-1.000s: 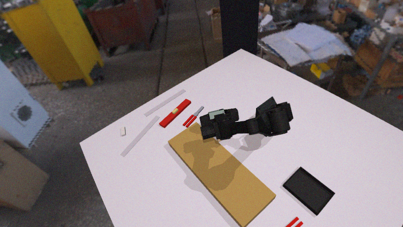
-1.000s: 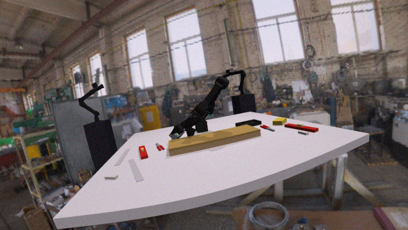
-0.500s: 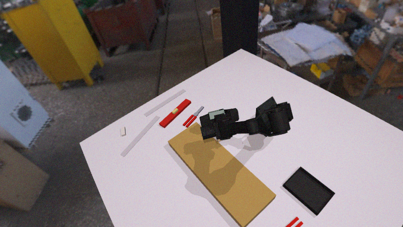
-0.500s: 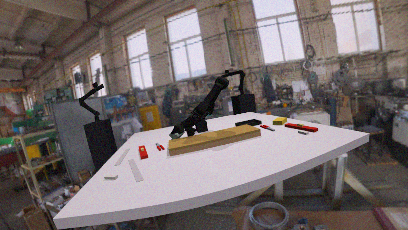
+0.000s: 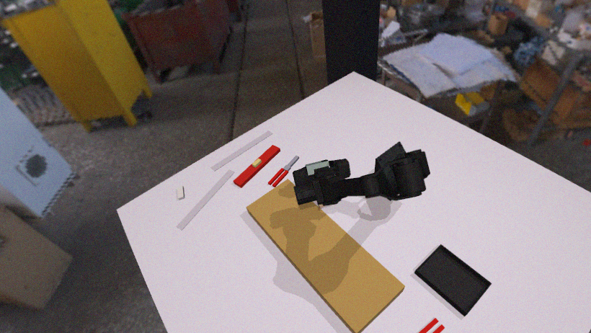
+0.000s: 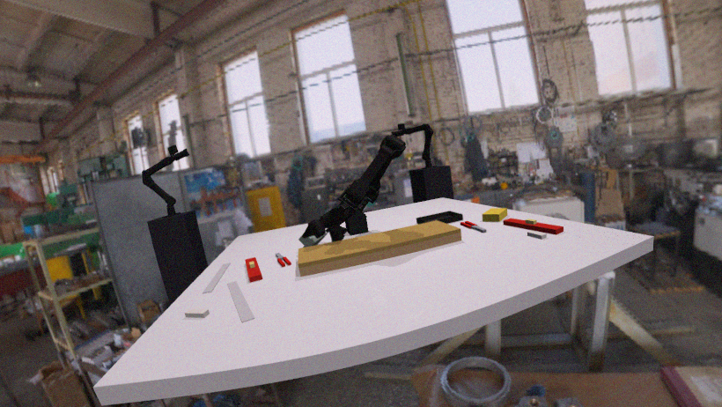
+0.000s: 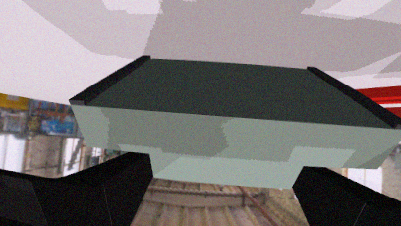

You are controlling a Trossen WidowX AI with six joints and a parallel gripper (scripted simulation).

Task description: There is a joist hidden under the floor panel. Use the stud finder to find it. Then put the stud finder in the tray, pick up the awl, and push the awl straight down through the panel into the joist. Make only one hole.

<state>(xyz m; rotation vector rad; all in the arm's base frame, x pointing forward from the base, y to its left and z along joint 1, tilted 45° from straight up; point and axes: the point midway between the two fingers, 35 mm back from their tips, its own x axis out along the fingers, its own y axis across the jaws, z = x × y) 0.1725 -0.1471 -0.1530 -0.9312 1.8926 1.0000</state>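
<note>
My gripper (image 5: pixel 320 174) (image 6: pixel 319 231) (image 7: pixel 222 154) is in the air at the panel's end nearest the red level, tilted well over. It is shut on the stud finder (image 5: pixel 317 166) (image 6: pixel 312 240) (image 7: pixel 192 135), a wide pale green body with a dark face turned towards the table. The fingers cover parts of its sides. The tan floor panel (image 5: pixel 372 293) (image 6: pixel 429 233) lies flat, with the arm's shadow across it. No hole shows in its visible top. The black tray (image 5: pixel 452 279) (image 6: pixel 439 218) is empty. I cannot make out the awl in any view.
A red level (image 5: pixel 268 153) (image 6: pixel 254 273), pliers (image 5: pixel 292 161), pale strips (image 5: pixel 241 150) (image 5: pixel 205 200) and a small white block (image 5: pixel 180 192) lie beyond that end. Past the other end are more pliers (image 6: pixel 476 227), a yellow block (image 6: pixel 494 216) and another red level (image 6: pixel 548 227).
</note>
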